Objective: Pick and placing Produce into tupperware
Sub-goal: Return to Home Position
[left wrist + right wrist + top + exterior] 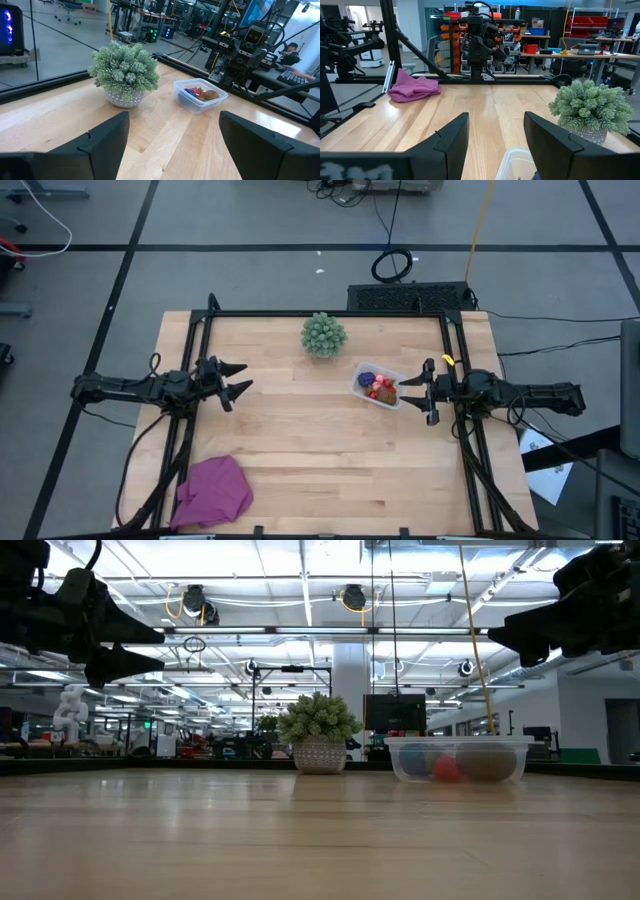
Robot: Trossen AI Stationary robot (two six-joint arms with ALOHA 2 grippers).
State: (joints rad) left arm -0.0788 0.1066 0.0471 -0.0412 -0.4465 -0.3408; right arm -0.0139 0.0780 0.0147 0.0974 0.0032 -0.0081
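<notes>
The clear tupperware (377, 385) stands on the table's right half, and inside it lies the produce: a dark purple piece (366, 378), red pieces (378, 389) and a brown oval (211, 94). My right gripper (430, 391) hovers level just right of the tupperware, open, with nothing between its fingers. My left gripper (238, 378) hovers level at the table's left side, open and empty. In the low view the tupperware (459, 760) rests flat on its base.
A green spiky plant ball in a pot (324, 335) stands at the far middle of the table. A magenta cloth (213, 491) lies at the near left corner. A black frame (330, 314) runs along the table's far and side edges.
</notes>
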